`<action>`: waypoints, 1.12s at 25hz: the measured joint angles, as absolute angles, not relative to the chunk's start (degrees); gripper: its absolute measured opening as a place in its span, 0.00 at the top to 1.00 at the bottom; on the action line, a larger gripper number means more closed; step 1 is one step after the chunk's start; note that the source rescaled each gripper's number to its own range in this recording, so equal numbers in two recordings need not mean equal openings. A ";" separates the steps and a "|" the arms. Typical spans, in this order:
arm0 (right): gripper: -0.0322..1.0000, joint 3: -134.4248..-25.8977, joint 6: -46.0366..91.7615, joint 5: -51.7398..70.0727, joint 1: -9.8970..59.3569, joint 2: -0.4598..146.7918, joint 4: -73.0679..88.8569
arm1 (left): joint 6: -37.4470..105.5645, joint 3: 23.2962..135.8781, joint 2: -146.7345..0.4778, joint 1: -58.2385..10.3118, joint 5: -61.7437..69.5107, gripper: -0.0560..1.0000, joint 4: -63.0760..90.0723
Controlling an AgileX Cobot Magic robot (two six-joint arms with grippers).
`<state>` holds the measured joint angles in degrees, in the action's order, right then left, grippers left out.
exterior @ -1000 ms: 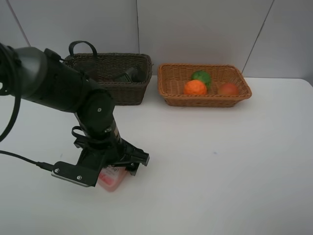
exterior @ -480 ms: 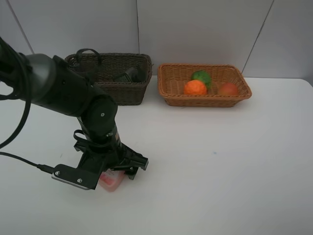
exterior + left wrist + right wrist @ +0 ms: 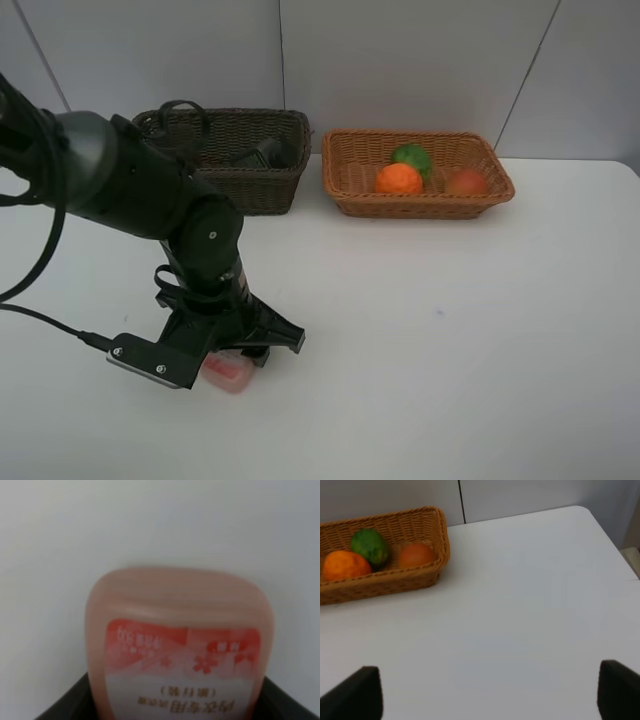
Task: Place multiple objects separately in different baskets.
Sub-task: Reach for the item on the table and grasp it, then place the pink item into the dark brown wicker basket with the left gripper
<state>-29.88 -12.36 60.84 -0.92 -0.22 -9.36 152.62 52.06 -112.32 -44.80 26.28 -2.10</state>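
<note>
I have the left claw (image 3: 243, 352) down over the pink bottle (image 3: 177, 655) lying on the counter (image 3: 450, 330); whether it's clamped, I can't tell. Right claw (image 3: 485, 692) spread wide.

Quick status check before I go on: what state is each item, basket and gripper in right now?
Pink bottle: lying on the table, between the left gripper's jaws.
Left gripper: down over the bottle; grip unclear.
Right gripper: open, empty, above the table.
Tan basket: holds orange, green fruit, red-orange fruit.
Dark basket: holds a dark item, hard to identify.
</note>
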 joint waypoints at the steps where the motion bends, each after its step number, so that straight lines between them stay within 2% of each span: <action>1: 0.12 -29.88 -12.36 60.84 -0.92 -0.22 -9.36 | 152.62 52.06 -112.32 -44.83 26.47 0.34 -1.80; 28: 0.12 -29.88 -12.36 60.84 -0.92 -0.22 -9.36 | 150.47 52.13 -112.32 -44.83 25.36 0.34 0.97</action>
<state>-29.88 -12.36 60.84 -0.92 -0.22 -9.36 150.47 52.13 -112.32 -44.83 25.36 0.97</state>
